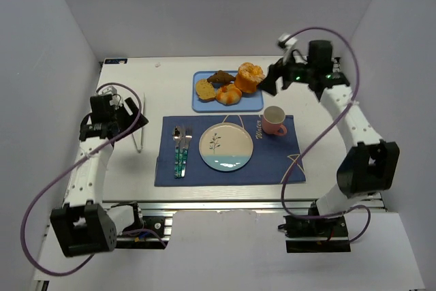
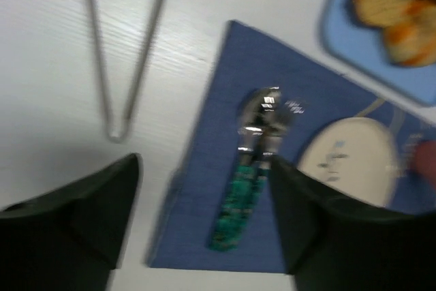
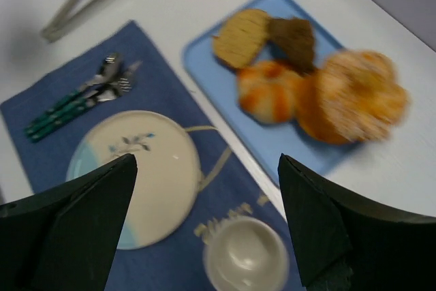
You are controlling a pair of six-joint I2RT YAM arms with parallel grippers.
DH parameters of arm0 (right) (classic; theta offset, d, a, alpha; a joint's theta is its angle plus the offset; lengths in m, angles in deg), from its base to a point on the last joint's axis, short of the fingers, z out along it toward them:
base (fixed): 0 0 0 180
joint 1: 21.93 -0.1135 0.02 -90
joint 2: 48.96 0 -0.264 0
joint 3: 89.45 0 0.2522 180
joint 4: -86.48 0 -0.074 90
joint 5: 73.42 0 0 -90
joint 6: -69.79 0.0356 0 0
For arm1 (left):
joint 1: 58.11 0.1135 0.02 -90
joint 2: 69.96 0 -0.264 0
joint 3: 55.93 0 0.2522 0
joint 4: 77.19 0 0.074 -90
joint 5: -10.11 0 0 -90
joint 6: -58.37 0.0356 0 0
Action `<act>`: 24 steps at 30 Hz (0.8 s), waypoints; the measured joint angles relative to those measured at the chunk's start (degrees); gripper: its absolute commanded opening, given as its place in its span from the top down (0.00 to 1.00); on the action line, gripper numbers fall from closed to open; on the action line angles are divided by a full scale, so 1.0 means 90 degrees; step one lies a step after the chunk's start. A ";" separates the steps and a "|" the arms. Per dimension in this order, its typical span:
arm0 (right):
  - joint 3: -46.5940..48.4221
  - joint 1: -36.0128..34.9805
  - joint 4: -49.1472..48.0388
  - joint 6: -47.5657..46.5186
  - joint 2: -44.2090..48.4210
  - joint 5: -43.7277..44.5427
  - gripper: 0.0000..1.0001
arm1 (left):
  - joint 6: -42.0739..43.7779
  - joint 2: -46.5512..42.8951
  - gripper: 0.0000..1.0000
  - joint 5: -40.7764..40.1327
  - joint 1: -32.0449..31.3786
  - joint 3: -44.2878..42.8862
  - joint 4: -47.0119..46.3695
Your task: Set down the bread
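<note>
Found the left pincer (image 2: 204,223) released and empty, moving above the tabletop (image 1: 136,175) at the left, just beside the metal tongs (image 1: 141,126). No part in this step, by the look of it. Noted the cutlery (image 1: 180,149) on the left of the blue placemat (image 1: 272,165), then the plate (image 1: 225,146) at its middle, bare. Located the bread (image 1: 204,88) at the left end of the blue tray (image 1: 253,104), beyond the plate, touching the dark croissant piece (image 1: 221,76) and just beside the striped orange bun (image 1: 229,95). Found the right pincer (image 1: 269,81) released too, holding nothing, poised off the tray's right end — well apart from the slice.

Judge the step in hand to be the reach, with the plate taken as the likely destination, though unstated. Recommend carrying the right pincer leftward across the tray, high enough to clear the large orange bun (image 1: 250,76). Advise descending on the slice's free left side, jaws straddling the narrow width, away from the croissant. Advise closing gently — soft crumb, liable to crush. Watch the cup (image 1: 274,120) on the way to the plate.
</note>
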State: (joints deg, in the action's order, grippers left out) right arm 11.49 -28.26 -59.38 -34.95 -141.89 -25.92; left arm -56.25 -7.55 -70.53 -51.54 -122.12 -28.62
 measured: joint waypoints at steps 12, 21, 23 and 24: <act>-0.1226 -0.0673 -0.0789 0.0571 0.0578 0.0556 0.11 | 0.1229 0.2759 0.03 -0.0556 0.0248 -0.0665 0.0442; -0.1224 -0.0685 -0.0886 0.0860 0.0391 0.0561 0.11 | 0.1921 0.4116 0.13 -0.0748 0.0172 -0.1151 -0.0044; -0.1224 -0.0685 -0.0913 0.0937 0.0352 0.0561 0.11 | 0.2001 0.4269 0.19 -0.0811 0.0119 -0.1219 -0.0143; -0.1224 -0.0685 -0.0918 0.0969 0.0352 0.0561 0.11 | 0.2033 0.4335 0.20 -0.0857 0.0100 -0.1241 -0.0204</act>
State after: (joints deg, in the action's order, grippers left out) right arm 0.47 -34.42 -67.64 -26.23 -138.72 -20.88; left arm -37.95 31.47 -78.24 -50.64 -133.29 -30.46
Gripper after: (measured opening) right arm 0.894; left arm 0.829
